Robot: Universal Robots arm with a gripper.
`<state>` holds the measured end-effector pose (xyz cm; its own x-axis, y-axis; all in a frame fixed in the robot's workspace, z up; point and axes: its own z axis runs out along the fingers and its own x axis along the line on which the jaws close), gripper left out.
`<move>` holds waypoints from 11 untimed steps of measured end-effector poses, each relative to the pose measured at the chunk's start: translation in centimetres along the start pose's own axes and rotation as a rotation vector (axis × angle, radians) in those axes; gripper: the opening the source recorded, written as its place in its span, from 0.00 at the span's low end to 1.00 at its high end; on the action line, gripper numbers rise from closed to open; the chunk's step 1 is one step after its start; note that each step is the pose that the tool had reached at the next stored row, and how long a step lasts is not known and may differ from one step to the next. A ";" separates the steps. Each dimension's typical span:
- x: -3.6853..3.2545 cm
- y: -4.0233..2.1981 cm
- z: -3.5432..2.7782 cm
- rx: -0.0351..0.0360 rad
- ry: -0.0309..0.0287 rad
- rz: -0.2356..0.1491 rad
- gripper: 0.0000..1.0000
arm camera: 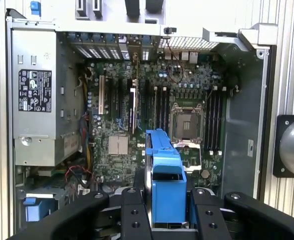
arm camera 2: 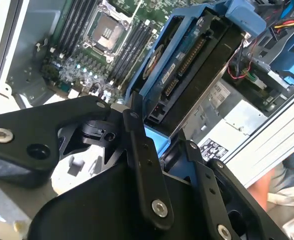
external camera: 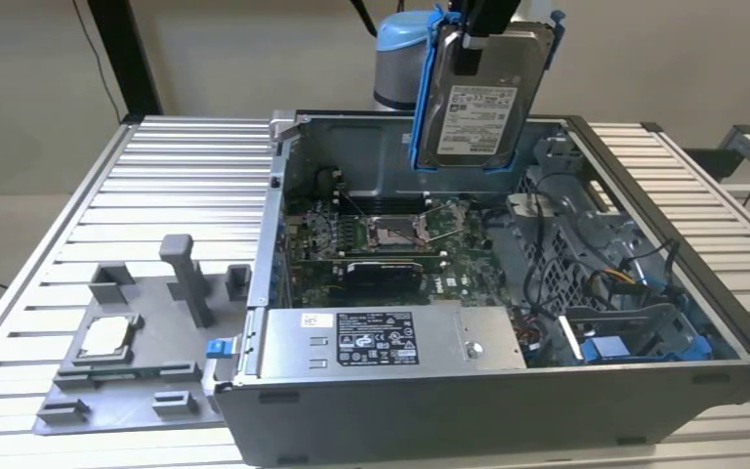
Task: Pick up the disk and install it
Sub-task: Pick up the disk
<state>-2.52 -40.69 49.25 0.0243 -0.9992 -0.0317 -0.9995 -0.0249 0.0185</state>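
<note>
The disk (external camera: 479, 107) hangs upright high over the back of the open computer case (external camera: 687, 391), its white label facing the exterior camera and its blue frame around the edges. My gripper (external camera: 479, 24) is shut on its top end. In both wrist views the black fingers (arm camera: 132, 210) clamp the blue frame of the disk (arm camera: 164, 175) from both sides, with the motherboard far below. The second wrist view shows the disk (arm camera 2: 186, 70) edge-on with its connector side, between the fingers (arm camera 2: 137, 150) of the gripper (arm camera 2: 159, 137).
Inside the case lie the motherboard with an open processor socket (external camera: 395, 230), a grey power supply (external camera: 375, 337) and a blue drive bay (external camera: 623, 347) among cables. A grey fixture plate (external camera: 153, 401) with a small silver chip (external camera: 105, 337) lies at the exterior view's left on the slatted table.
</note>
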 end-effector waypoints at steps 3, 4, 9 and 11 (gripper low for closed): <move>0.00 -0.03 0.00 0.0000 0.0000 0.000 0.00; 0.00 -0.03 0.00 -0.0001 0.0000 0.000 0.00; 0.09 -0.09 -0.01 0.0000 0.0001 0.000 0.00; 0.23 -0.13 -0.01 0.0000 0.0001 0.000 0.00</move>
<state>-2.38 -40.92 49.25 0.0245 -0.9992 -0.0317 -0.9995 -0.0251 0.0185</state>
